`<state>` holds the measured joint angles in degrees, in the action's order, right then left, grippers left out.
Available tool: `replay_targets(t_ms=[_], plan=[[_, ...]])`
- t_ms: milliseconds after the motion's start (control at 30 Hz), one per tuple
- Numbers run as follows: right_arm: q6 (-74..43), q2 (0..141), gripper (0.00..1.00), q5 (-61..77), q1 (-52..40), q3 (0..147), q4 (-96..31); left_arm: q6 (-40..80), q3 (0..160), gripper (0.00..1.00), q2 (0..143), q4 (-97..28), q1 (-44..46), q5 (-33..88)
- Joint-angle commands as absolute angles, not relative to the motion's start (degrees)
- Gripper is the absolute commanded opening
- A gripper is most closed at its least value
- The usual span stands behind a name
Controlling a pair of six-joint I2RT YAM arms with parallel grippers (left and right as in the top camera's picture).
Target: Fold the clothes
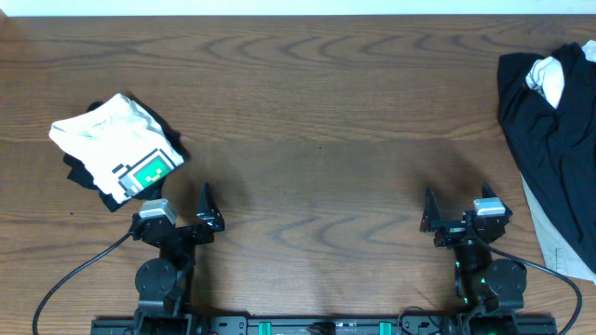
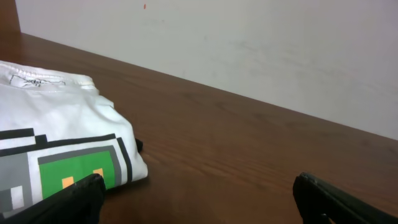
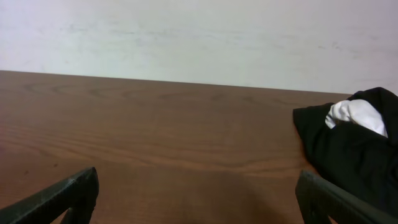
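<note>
Nothing is legible; the neck label on the white T-shirt is too blurred.

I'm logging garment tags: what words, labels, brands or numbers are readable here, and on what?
On the white T-shirt, the neck label: print too small and blurred to read.
Its green pixel print: a picture, no letters.
The black clothes: no text visible.
</note>
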<state>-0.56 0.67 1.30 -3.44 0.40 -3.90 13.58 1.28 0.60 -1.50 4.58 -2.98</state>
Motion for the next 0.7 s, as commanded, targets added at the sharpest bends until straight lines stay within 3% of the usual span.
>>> replay_targets(t_ms=[0,300,667], plan=[[0.3,0.4,0.99,1.1,-3.0,0.3,-4.2,13.8,0.2,0.98,0.3,-3.9,4.3,-3.5],[-0.1,0.4,0.99,1.6,-3.0,0.3,-4.2,13.8,0.2,0.98,0.3,-3.9,4.3,-3.5],[-9.4,0.8,0.99,5.9,-3.0,1.4,-5.4,13.8,0.2,0.98,0.3,-3.9,4.3,-3.5]])
